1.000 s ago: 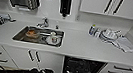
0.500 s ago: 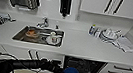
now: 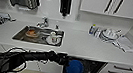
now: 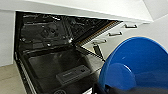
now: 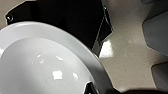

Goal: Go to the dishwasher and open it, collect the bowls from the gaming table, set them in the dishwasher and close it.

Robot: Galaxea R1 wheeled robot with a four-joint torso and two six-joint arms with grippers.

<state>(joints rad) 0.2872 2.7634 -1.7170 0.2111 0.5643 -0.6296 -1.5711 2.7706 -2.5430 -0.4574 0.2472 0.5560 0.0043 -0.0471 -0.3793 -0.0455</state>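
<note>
Dishwasher (image 3: 85, 72) stands open under the white counter (image 3: 86, 48), its dark interior and lowered door showing in the left wrist view (image 4: 57, 62); the left arm (image 3: 29, 57) comes in from the left and reaches across in front of the opening; the left gripper (image 3: 66, 63) is clamped on the blue bowl (image 3: 75, 68), which hangs over the open dishwasher and shows large in the left wrist view (image 4: 140, 65); a white bowl (image 5: 42, 65) sits close against the right wrist camera above pale floor, yet whether the right gripper holds it I cannot tell; on the counter, a sink (image 3: 19, 35) holds dishes, and more crockery (image 3: 108, 34) is stacked to the right.
</note>
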